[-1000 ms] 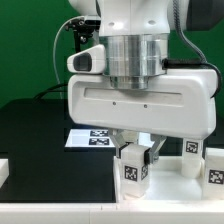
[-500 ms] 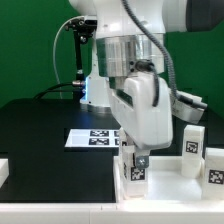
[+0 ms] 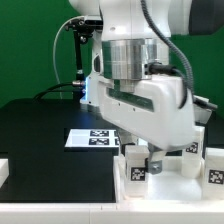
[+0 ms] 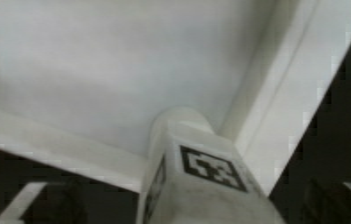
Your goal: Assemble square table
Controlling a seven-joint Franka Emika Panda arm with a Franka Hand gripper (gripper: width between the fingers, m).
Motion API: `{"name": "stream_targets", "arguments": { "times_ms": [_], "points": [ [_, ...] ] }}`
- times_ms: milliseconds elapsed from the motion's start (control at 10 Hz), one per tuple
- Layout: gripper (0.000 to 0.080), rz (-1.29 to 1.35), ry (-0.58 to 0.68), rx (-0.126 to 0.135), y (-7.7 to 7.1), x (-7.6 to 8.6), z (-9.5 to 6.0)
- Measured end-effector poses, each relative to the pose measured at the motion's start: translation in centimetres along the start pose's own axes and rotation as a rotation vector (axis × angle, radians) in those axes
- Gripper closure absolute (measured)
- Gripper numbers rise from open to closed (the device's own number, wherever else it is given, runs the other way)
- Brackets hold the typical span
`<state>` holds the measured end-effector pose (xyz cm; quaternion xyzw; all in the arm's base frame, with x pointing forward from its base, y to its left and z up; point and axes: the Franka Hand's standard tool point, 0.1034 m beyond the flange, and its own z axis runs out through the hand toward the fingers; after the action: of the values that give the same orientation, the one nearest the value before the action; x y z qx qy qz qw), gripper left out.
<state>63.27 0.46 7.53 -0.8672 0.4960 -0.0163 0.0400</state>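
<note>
A white table leg (image 3: 138, 170) with a black-and-white tag stands upright on the white square tabletop (image 3: 165, 188) at the front. My gripper (image 3: 139, 158) hangs right over this leg with a finger on either side. In the wrist view the leg (image 4: 204, 165) rises between the fingers (image 4: 24, 200), and dark gaps show on both sides, so the gripper (image 4: 186, 208) is open around it. The tabletop (image 4: 119, 80) fills the view behind the leg. Two more tagged legs (image 3: 191, 156) (image 3: 213, 166) stand on the exterior view's right.
The marker board (image 3: 92, 138) lies on the black table behind the gripper. A white L-shaped piece (image 3: 4, 172) sits at the exterior view's left edge. The arm's body hides much of the middle of the table.
The wrist has turned about its vertical axis over the leg, from broadside to edge-on and on to an angle. The leg stays upright in the same spot.
</note>
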Motion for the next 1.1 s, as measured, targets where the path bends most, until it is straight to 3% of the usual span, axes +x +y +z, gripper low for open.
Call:
{"name": "stream_targets", "arguments": {
  "times_ms": [100,400,800,1000,1100],
  "points": [
    [0.0163,-0.179,0.005,0.003,-0.19,0.07,-0.3],
    [0.0154,-0.31,0.006,0.005,-0.28,-0.21,-0.56],
    [0.0151,-0.983,0.025,-0.027,-0.23,0.38,-0.63],
    [0.0151,-0.95,0.025,-0.026,-0.23,0.37,-0.62],
    [0.0273,-0.943,0.025,-0.025,-0.22,0.38,-0.62]
  ]
}}
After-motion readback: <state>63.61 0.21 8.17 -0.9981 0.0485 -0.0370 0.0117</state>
